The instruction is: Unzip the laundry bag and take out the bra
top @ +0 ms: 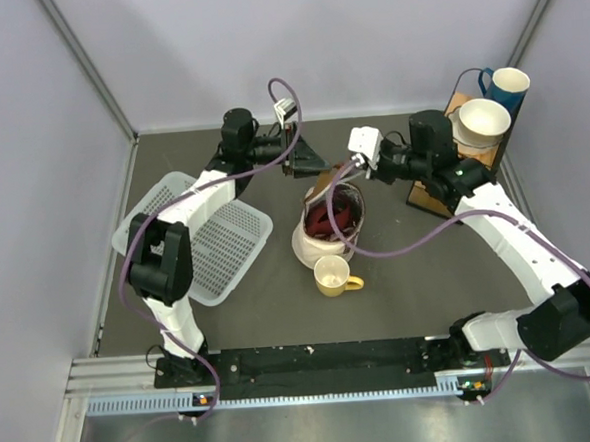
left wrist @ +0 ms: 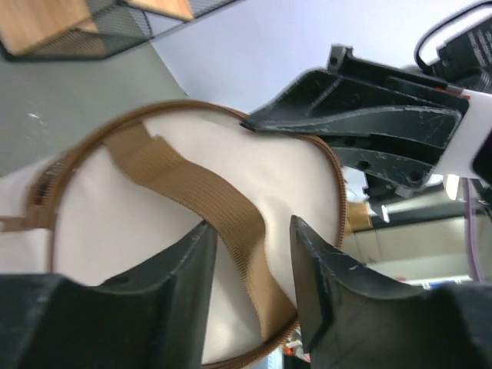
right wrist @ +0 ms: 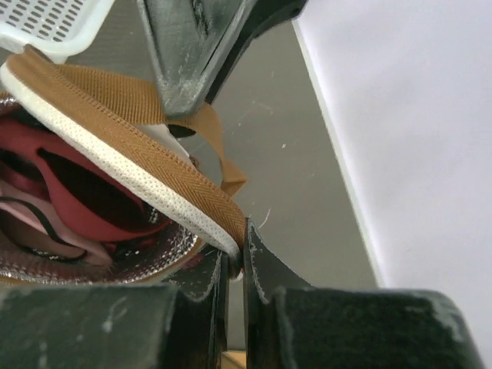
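The laundry bag (top: 309,248) lid rim (right wrist: 123,165) was clamped by the right gripper (right wrist: 237,240). The left gripper (left wrist: 254,231) was parted around its strap (left wrist: 200,192). The bra (right wrist: 77,188), judged soft and light, was best pinched by a cup.

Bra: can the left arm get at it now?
Probably, not head-on: the left gripper faces the laundry bag lid from outside. The right gripper pinches it up, so the bra lies exposed from above.
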You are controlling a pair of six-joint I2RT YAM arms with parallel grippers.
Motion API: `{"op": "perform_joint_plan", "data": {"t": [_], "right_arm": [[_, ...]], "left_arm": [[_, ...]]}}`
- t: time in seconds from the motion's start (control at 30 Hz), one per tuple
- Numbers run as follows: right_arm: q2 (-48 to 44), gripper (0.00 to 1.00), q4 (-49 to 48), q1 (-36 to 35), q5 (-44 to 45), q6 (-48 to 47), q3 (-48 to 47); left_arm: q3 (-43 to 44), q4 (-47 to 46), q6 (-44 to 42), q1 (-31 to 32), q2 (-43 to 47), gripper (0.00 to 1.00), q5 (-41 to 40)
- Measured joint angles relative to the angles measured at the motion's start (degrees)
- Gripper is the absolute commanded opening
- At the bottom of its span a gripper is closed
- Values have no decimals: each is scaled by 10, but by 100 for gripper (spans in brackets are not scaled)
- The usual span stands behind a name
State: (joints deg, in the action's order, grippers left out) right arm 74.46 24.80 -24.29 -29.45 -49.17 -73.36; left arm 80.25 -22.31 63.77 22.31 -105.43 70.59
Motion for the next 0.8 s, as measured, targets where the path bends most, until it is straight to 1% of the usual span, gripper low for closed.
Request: {"op": "perform_joint_plan", "data": {"t": [0.07,0.1,0.17,0.2,0.3,0.43,0.5,0.6,0.67,0.8], "right_arm": [[1,0,9,-1,17,47,-14],[3,0,19,-1,29,74,-26],[14,0,42,-1,57,133,-59],[24,0,61,-1,71,162,-83],[77,0,126,-1,123,259,-181],[139,0,205,-2,171,363,-276],[158,0,240,-4,185,406,-303],[177,0,291,-16,202,463,-327],[188,0,321,-23,205,495,-347],[194,0,367,-26,216,545,-377]], "left_arm": [[24,49,-34,-4,-1,54,-21],[34,70,-49,-9,0,56,-32],[39,103,-70,-26,8,65,-60],[37,116,-77,-30,16,68,-71],[20,182,-110,-94,58,69,-132],[34,298,-184,-150,121,68,-203],[46,339,-216,-150,150,68,-223],[55,381,-255,-139,186,66,-232],[58,404,-275,-133,198,63,-231],[59,448,-307,-129,203,63,-233]]}}
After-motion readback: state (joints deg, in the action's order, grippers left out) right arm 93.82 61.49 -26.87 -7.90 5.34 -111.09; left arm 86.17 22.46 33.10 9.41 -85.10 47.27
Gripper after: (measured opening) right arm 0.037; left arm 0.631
